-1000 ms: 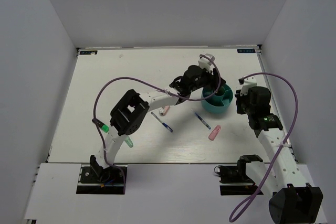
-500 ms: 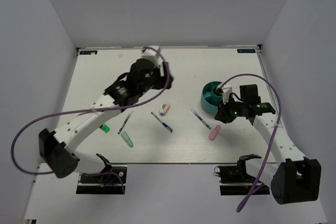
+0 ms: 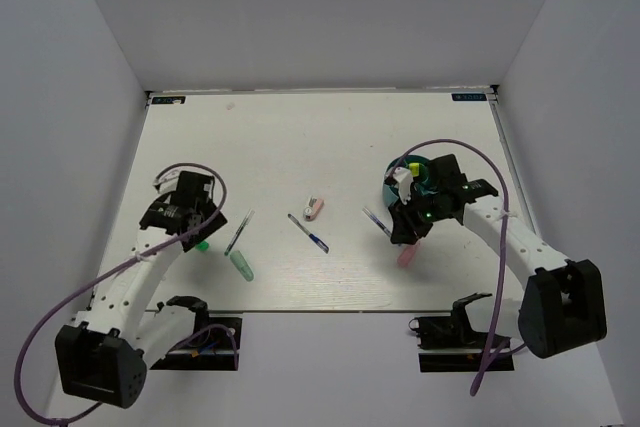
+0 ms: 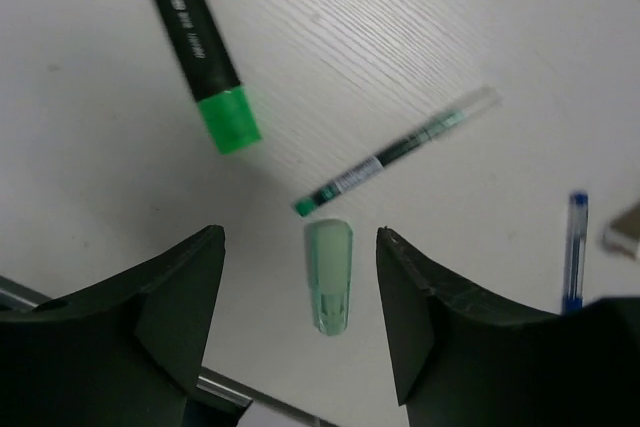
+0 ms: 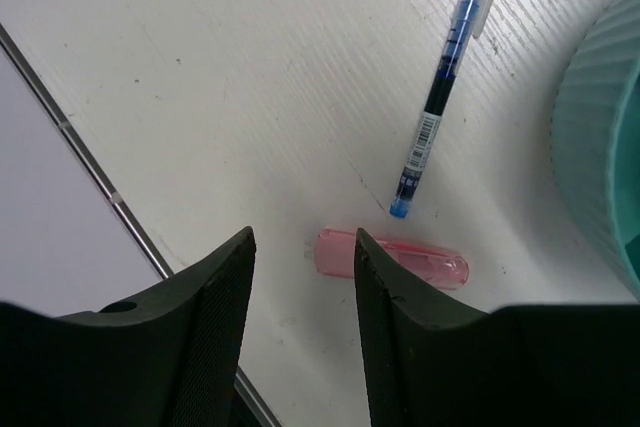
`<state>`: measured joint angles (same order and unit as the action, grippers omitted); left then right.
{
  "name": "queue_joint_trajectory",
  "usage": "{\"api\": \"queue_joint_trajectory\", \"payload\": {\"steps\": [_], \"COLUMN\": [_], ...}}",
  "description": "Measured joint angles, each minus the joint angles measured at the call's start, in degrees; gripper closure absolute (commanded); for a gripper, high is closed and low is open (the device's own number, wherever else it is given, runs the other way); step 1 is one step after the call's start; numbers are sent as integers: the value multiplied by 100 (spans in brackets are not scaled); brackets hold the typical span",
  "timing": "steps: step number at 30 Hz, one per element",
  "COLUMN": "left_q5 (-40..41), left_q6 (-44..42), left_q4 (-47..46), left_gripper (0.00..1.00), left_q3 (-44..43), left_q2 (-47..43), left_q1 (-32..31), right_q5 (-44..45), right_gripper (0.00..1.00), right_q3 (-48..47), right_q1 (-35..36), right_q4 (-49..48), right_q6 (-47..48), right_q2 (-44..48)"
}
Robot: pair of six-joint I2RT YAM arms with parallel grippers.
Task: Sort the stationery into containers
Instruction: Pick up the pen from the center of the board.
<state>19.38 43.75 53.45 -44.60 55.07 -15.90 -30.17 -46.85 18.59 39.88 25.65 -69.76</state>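
Note:
My left gripper is open and empty above the front left of the table; in the left wrist view a mint-green stubby piece lies on the table between its fingers. A thin grey pen and a black marker with a green cap lie just beyond. My right gripper is open and empty over a pink stubby piece, next to a blue pen. The teal tub stands behind it, partly hidden by the arm. A yellow cap shows in the tub.
A second blue pen and a small pink piece lie mid-table. The mint piece and the grey pen lie left of them. The table's front edge is close below both grippers. Purple cables loop over both arms.
My left arm has swung from near the tub, across the back, to the front left over the mint piece. My right gripper has moved from beside the tub down over the pink piece.

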Motion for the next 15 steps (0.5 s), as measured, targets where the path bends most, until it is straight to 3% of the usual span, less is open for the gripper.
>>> {"api": "queue_joint_trajectory", "payload": {"steps": [8, 15], "left_q5": [-251, -382], "left_q6": [1012, 1246], "left_q4": [-31, -415], "left_gripper": [28, 29], "left_q3": [-24, -136], "left_q2": [1475, 2424], "left_q1": [2050, 2330], "right_q5": [317, 431], "right_gripper": [51, 51], "right_q3": [0, 133], "right_q1": [168, 162], "right_q4": [-125, -234], "right_q6": [-129, -125], "right_q2": [70, 466]}}
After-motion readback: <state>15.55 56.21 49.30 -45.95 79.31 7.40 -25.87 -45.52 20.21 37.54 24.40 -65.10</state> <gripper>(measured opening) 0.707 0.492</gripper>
